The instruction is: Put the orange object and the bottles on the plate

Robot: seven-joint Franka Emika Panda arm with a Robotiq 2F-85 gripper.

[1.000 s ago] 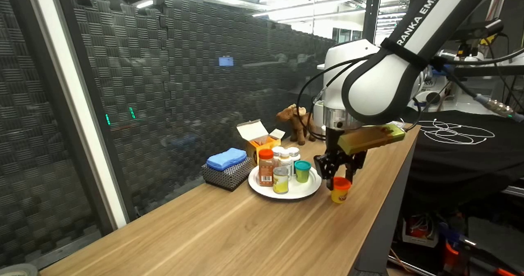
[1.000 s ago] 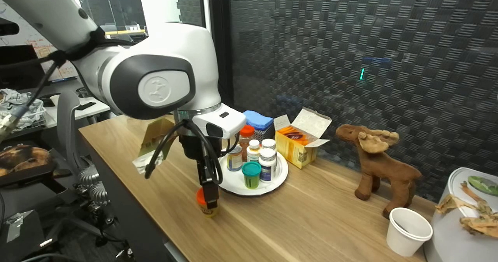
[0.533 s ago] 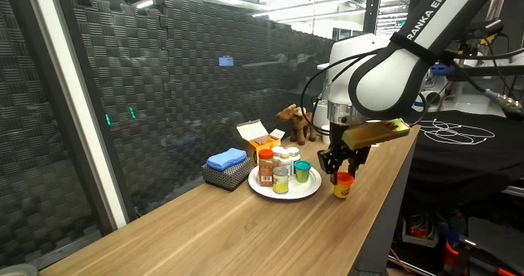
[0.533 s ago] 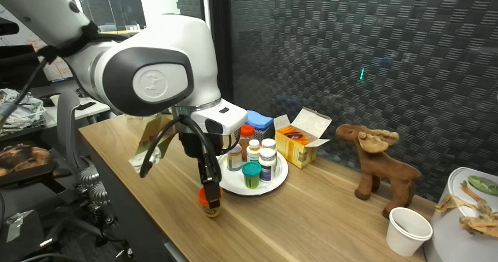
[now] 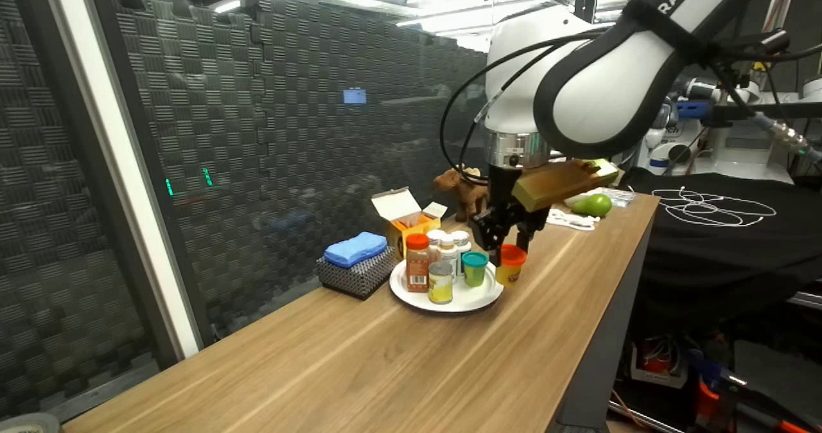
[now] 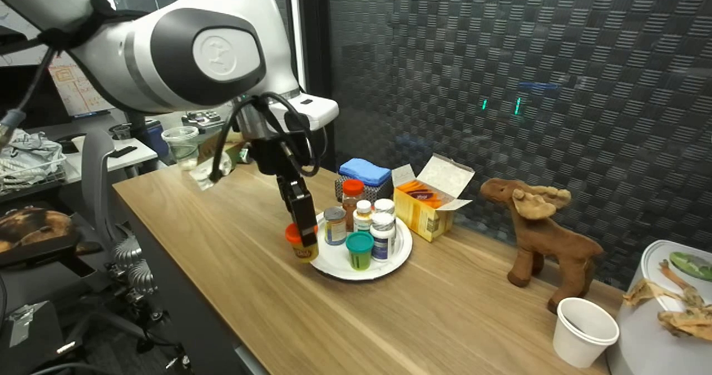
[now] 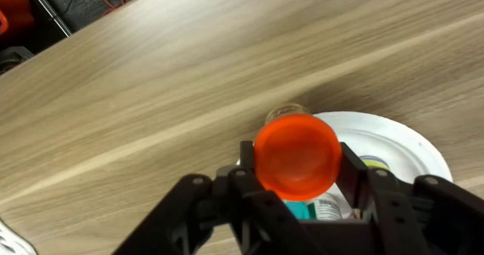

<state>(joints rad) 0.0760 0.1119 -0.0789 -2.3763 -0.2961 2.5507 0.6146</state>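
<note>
My fingers [image 7: 351, 175] grip the orange tub [image 5: 512, 266] near the plate [image 6: 334, 259]; carrying it too low, I could topple the green jar [image 6: 360, 251].

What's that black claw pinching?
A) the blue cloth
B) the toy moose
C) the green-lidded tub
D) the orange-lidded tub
D: in the wrist view the orange-lidded tub sits between the two fingers of the gripper, one against each side of it.
</note>
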